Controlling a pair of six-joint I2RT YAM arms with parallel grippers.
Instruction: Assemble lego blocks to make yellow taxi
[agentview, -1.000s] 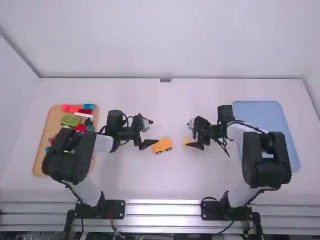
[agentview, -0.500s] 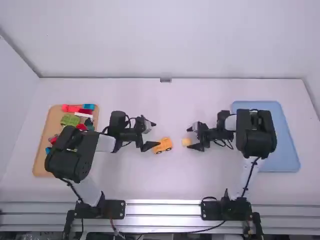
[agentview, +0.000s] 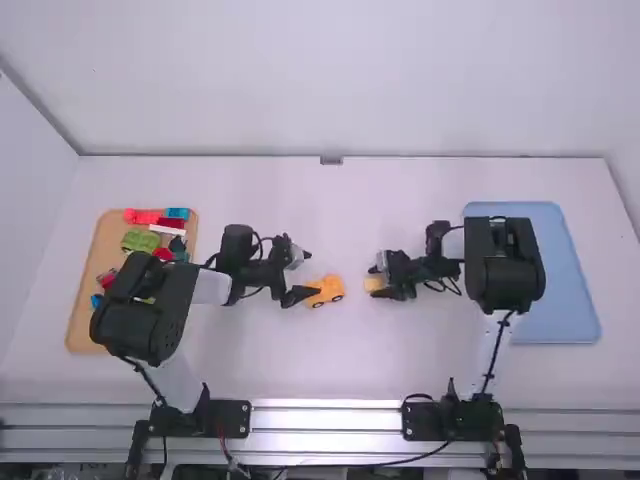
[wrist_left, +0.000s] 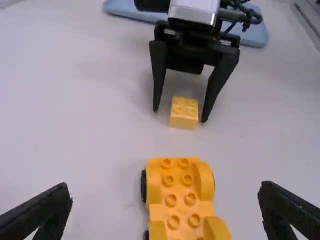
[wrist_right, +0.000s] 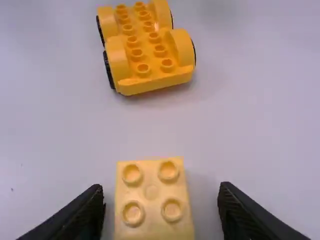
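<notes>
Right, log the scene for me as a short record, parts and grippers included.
Yellow block: on the table, four studs up
Wheeled base: yellow, upright, between the grippers
Right gripper: open, around the block
Left gripper: open, beside the base
Tan tray: left, mixed-colour blocks
Blue tray: right

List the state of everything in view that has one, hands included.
Orange-yellow plastic wheeled base: upright, studs bare.
Pale yellow four-stud block: studs up, unattached.
Left hand: open, holding nothing.
Right hand: open around the block, not touching.
Tan tray: holding assorted coloured pieces.
</notes>
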